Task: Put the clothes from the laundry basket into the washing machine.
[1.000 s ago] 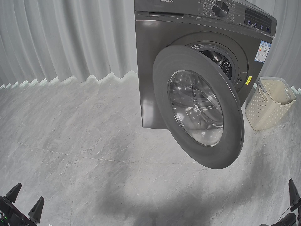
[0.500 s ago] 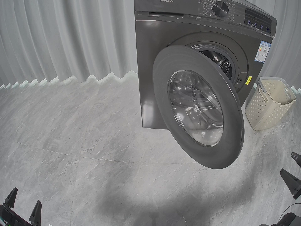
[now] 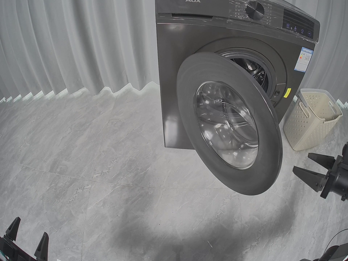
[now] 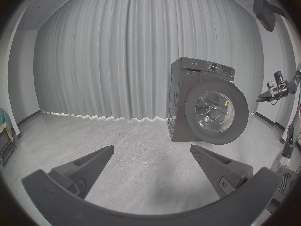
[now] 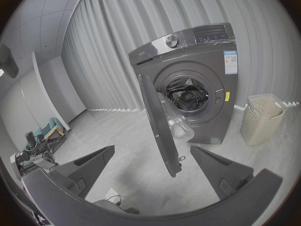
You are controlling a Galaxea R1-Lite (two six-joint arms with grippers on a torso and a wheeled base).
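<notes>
The grey washing machine [image 3: 188, 55] stands on the floor with its round door [image 3: 228, 124] swung wide open. Dark clothes [image 5: 188, 98] lie inside the drum. A beige perforated laundry basket [image 3: 311, 120] stands on the floor beside the machine on its right, and what I see of its inside wall is bare. My right gripper [image 3: 301, 162] hangs open and holds nothing, in front of the basket and right of the door's edge. It faces the open drum in the right wrist view [image 5: 151, 148]. My left gripper [image 3: 30, 227] is open and holds nothing, low at the near left, far from the machine.
Pleated white curtains [image 3: 72, 37] line the wall behind the machine. Bare grey tiled floor [image 3: 90, 145] spreads left of and in front of it. The open door juts out into the space before the drum. Furniture and gear [image 5: 47, 138] stand far off to the side.
My right gripper has reached forward from the lower right corner and swung left, towards the door. My left gripper has barely moved. Machine, door and basket are unmoved.
</notes>
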